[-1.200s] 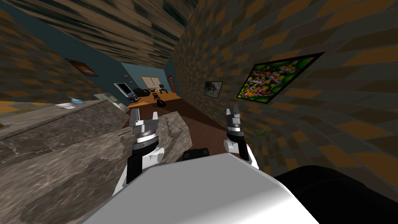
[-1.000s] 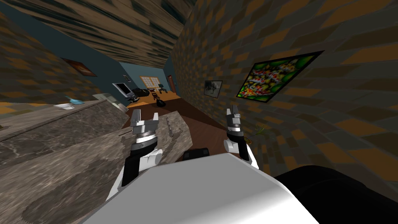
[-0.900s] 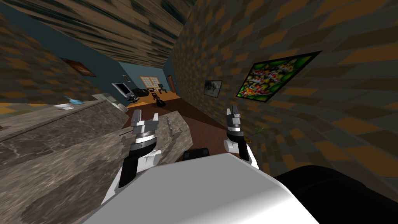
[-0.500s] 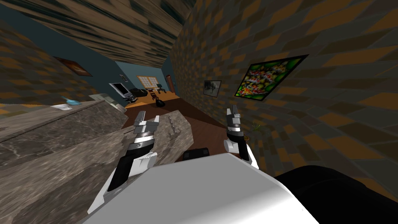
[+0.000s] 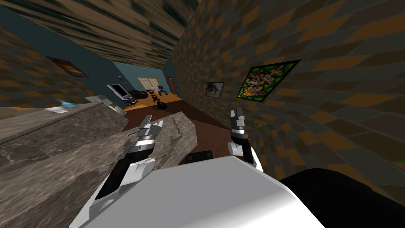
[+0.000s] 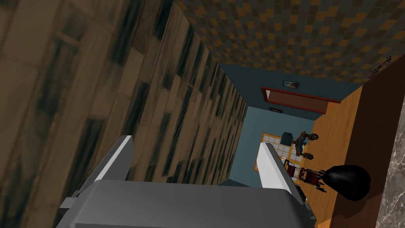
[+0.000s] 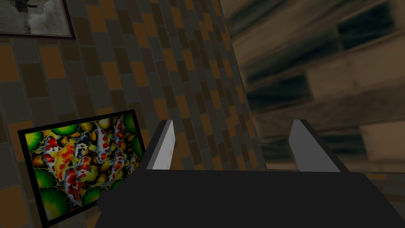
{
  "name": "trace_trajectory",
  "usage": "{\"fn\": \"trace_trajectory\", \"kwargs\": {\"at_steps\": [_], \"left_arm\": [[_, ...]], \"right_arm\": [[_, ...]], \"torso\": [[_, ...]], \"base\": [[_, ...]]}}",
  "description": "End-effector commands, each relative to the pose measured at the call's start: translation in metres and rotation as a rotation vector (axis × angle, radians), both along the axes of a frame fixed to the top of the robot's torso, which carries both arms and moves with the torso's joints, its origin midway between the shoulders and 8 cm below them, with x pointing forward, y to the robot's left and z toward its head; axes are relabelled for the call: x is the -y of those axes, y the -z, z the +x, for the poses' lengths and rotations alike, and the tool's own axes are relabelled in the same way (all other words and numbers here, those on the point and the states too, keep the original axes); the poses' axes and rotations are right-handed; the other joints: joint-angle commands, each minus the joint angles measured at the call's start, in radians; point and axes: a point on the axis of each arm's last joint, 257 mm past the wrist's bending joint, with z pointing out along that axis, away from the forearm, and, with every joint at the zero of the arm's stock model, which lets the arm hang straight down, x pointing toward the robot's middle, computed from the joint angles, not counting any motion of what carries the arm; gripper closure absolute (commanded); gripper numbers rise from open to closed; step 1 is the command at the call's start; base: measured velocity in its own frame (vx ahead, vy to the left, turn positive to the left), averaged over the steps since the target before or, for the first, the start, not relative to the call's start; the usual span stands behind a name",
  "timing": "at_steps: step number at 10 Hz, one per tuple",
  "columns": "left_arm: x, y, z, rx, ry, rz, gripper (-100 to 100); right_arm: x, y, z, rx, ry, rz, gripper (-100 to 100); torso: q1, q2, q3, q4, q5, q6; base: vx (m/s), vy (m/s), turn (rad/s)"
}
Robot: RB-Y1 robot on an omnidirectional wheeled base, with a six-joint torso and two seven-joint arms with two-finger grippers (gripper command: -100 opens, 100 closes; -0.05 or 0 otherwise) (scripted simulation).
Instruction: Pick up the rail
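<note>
The rail (image 5: 176,128) is a thin grey strip with small pegs. It lies on the marble counter (image 5: 79,166) near the counter's far end. My left gripper (image 5: 154,121) hovers over the counter just left of the rail, tilted toward it. Its fingers are open with nothing between them. In the left wrist view the left gripper (image 6: 195,142) stands open, pointing down the hallway, with a sliver of the marble counter (image 6: 395,194) at the edge. My right gripper (image 5: 236,114) is raised beside the patterned wall, open and empty; in its wrist view the right gripper (image 7: 234,123) stands open too.
A higher marble ledge (image 5: 47,126) runs behind the counter and bears a blue thing on a white plate (image 5: 63,105). A dark part of my own body shows by the counter's end. A black round object (image 5: 161,105) lies farther down the hallway. The tiled wall (image 5: 316,118) is close on the right.
My left arm has reached forward and leaned toward the rail, its gripper still open. The head view has swung slightly, shifting the wall pictures leftward. The right arm has stayed put.
</note>
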Motion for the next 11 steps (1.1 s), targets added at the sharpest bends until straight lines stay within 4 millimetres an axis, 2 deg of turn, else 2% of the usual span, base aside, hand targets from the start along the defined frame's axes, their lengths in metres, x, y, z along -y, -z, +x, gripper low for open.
{"fn": "trace_trajectory", "kwargs": {"at_steps": [1,2,3,6,7,10,11], "left_arm": [[-0.005,0.015,0.004,-0.069,0.008,0.006,-100],[-0.005,0.017,0.004,-0.075,0.007,0.005,-100],[-0.010,0.029,0.006,-0.131,0.015,0.011,-100],[-0.014,0.047,0.008,-0.207,0.022,0.018,-100],[-0.018,0.060,0.008,-0.264,0.032,0.026,-100],[-0.023,0.081,0.009,-0.350,0.040,0.035,-100],[-0.027,0.094,0.007,-0.409,0.050,0.046,-100]], "right_arm": [[0.000,0.000,0.000,0.000,0.000,0.000,0],[0.000,0.000,0.000,0.000,0.000,0.000,0],[0.000,0.000,0.000,0.000,0.000,0.000,0],[0.000,0.000,0.000,0.000,0.000,0.000,0],[0.000,0.000,0.000,0.000,0.000,0.000,0],[0.000,0.000,0.000,0.000,0.000,0.000,0],[0.000,0.000,0.000,0.000,0.000,0.000,0]], "torso": [[0.000,0.000,0.000,0.000,0.000,0.000],[0.001,0.000,0.000,0.000,0.000,0.000],[0.000,-0.001,0.000,0.000,0.000,0.000],[0.001,0.000,0.000,0.000,0.000,0.000],[0.000,-0.001,0.000,0.000,0.000,0.000],[0.000,-0.001,-0.001,0.000,0.000,0.000],[-0.001,-0.002,-0.001,0.000,0.000,0.000]], "base": [[-0.045,0.048,-0.068],[-0.040,0.043,-0.037],[-0.046,0.054,-0.075],[-0.047,0.040,-0.058],[-0.045,0.036,-0.084],[-0.036,0.032,-0.061],[-0.033,0.028,-0.082]]}}
